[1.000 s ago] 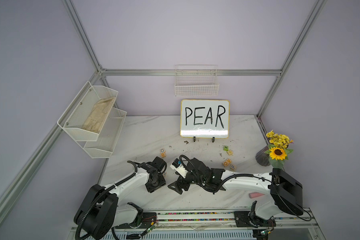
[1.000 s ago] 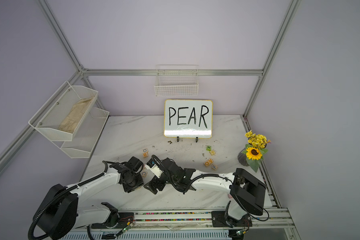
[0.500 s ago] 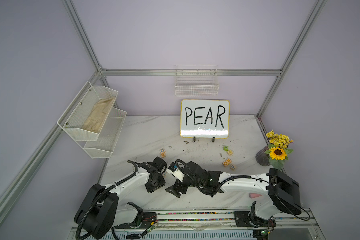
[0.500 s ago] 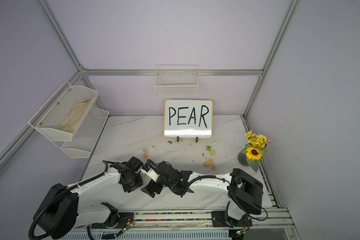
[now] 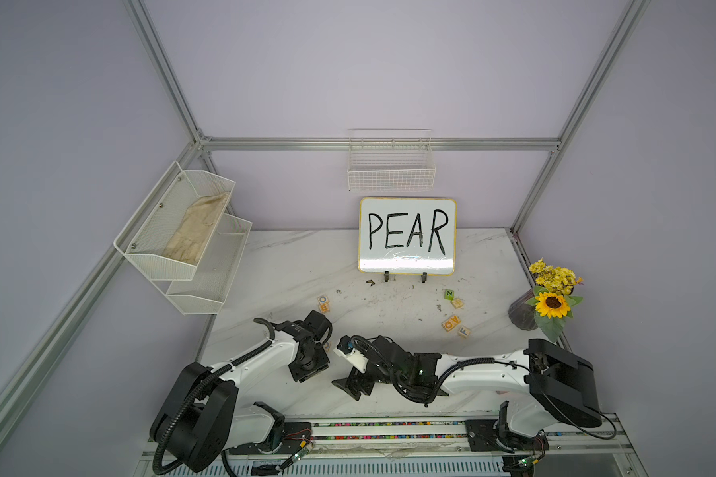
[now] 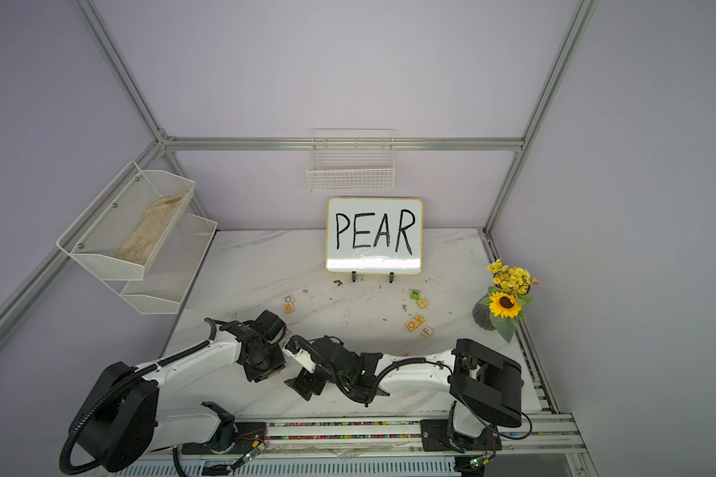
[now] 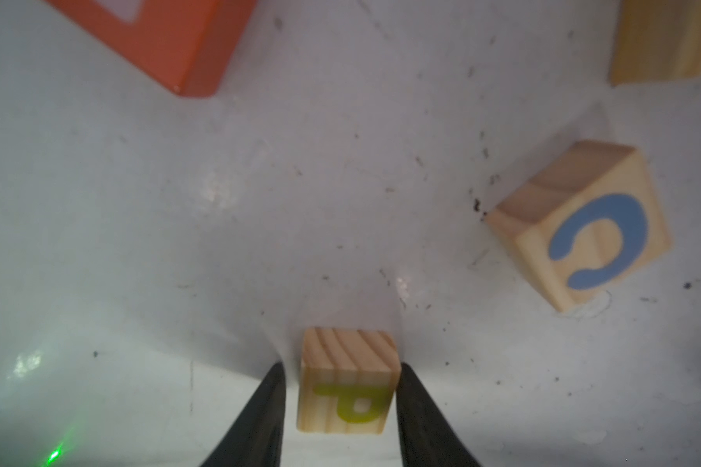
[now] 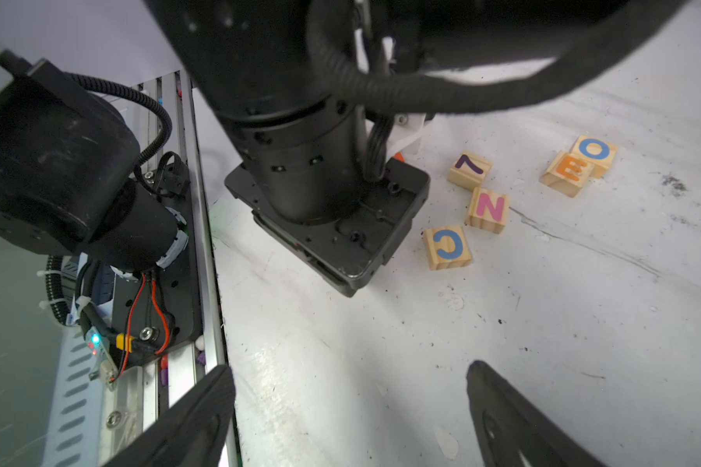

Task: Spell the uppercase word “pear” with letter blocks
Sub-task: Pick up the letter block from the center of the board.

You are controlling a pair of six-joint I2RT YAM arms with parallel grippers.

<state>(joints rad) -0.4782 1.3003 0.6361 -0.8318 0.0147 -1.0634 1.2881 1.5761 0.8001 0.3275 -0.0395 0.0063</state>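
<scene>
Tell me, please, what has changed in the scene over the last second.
The right arm drew back toward the table's near edge, taking the open right gripper with it. The left gripper, part open around the P block, the scattered blocks and the whiteboard stayed put. No grasp or release shows in the top views.

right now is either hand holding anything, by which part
The left hand brackets the P block at two opposite side faces; a thin gap at one finger leaves the grip uncertain. The right hand is open, empty.
</scene>
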